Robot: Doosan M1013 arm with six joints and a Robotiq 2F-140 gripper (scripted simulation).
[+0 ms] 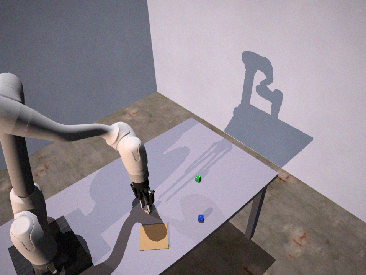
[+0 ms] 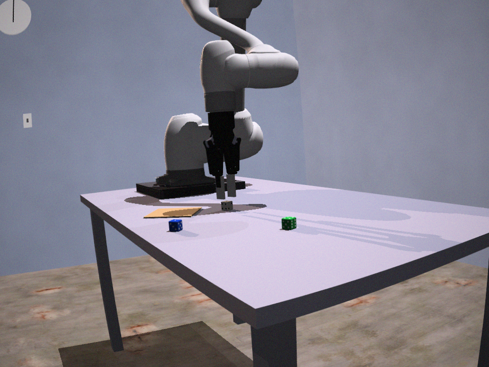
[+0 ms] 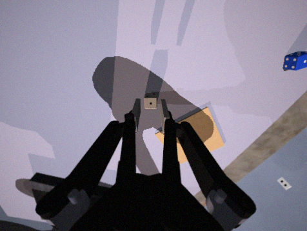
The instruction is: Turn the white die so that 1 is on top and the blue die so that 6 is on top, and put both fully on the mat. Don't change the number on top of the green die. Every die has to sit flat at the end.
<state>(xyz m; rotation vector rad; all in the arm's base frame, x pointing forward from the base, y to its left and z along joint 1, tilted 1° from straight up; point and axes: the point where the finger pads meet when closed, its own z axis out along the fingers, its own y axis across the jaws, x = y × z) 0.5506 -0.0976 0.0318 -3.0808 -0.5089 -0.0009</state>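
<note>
the table (image 1: 236, 177) (image 2: 276, 268) (image 3: 200, 32) carries the arm (image 1: 133, 159) (image 2: 221, 71), which reaches out with its wrist pointing down. the mat (image 1: 147, 236) (image 2: 185, 210) (image 3: 211, 140) lies flat near the white die, its edges skewed to the fingers in the wrist view.

the gripper (image 1: 144, 209) (image 2: 226, 196) (image 3: 150, 105) is partway open, a bit wider than the white die, with nothing held. its tips hang just above that die, one to either side of it in the wrist view.

the step in hand looks like picking up the white die (image 1: 147, 211) (image 2: 226, 205) (image 3: 150, 103), which sits flat on the table, off the mat. go straight down, keep the pads parallel to its side faces, stop short of the table, then close gently and evenly. a crooked pinch could twist it. its 1 seems to point up already, so carry it level and set it well inside the mat. it's a cube, so no long axis; its sides look squared to the fingers.

the blue die (image 1: 200, 218) (image 2: 175, 225) (image 3: 295, 61) shows 1 up, so it likely needs a half turn. the green die (image 1: 198, 178) (image 2: 288, 223) sits well apart; leave it be.
</note>
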